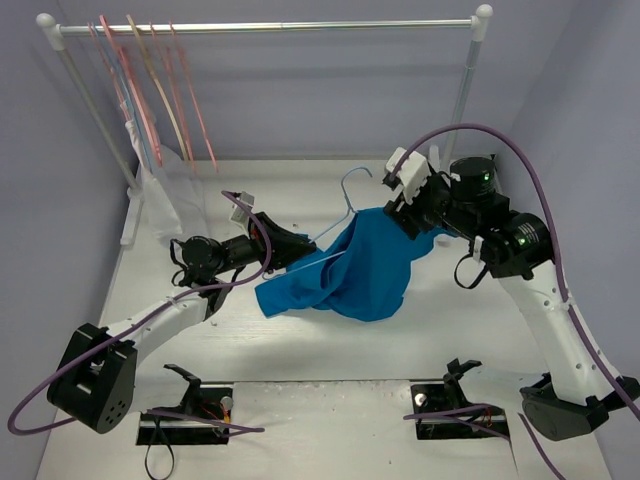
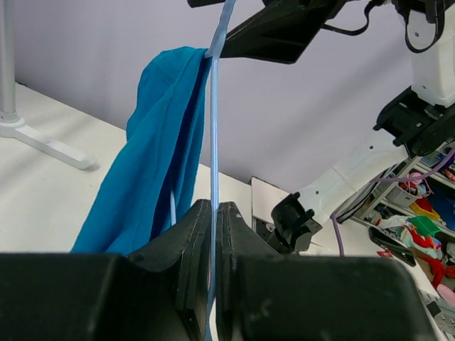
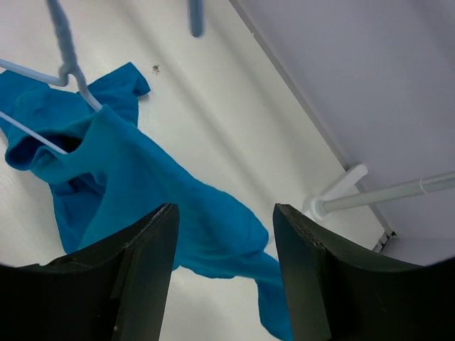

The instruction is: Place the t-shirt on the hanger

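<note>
left gripper [image 2: 213, 207] pinched tight on hanger [image 2: 213, 128] wire, hanger held up off table [image 1: 330, 350]. t-shirt [image 1: 365, 275] hangs from hanger in middle of table, bunched, low end sagging toward left arm. right gripper [image 3: 224, 210] fingers spread, nothing between, above shirt. both shoulders on? can't tell, folds hide it.

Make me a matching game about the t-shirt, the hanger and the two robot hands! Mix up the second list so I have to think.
Things:
1. t-shirt
2. hanger
3. left hand
4. right hand

Descriptions:
A. open, fingers wide apart
B. shut, pinching a thin wire
C. bright blue cloth, hanging down in folds
D. thin, light blue, with a small hook

Right pairs: 1-C, 2-D, 3-B, 4-A
</note>
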Action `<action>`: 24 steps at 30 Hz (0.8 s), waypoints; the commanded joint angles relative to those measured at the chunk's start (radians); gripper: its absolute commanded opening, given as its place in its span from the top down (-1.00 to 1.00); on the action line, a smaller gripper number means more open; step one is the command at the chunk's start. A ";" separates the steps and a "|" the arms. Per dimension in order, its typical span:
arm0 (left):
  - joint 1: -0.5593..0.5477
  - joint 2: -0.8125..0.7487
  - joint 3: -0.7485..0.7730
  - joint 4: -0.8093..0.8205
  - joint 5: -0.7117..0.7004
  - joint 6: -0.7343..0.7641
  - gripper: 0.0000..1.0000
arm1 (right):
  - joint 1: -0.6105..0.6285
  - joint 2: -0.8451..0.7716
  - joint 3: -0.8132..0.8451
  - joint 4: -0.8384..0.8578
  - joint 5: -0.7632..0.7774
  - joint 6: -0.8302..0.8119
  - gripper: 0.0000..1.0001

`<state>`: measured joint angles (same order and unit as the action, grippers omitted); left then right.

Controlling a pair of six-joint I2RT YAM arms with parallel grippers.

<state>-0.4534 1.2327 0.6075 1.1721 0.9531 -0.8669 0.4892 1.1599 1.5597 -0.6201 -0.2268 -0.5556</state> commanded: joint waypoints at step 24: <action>-0.002 0.019 0.213 0.017 0.144 -0.003 1.00 | -0.005 0.066 -0.020 0.126 -0.293 -0.162 0.92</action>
<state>-0.4492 1.2678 0.7555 1.1221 1.0508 -0.8944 0.4911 1.2373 1.5303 -0.6117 -0.4900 -0.7464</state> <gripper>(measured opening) 0.066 0.096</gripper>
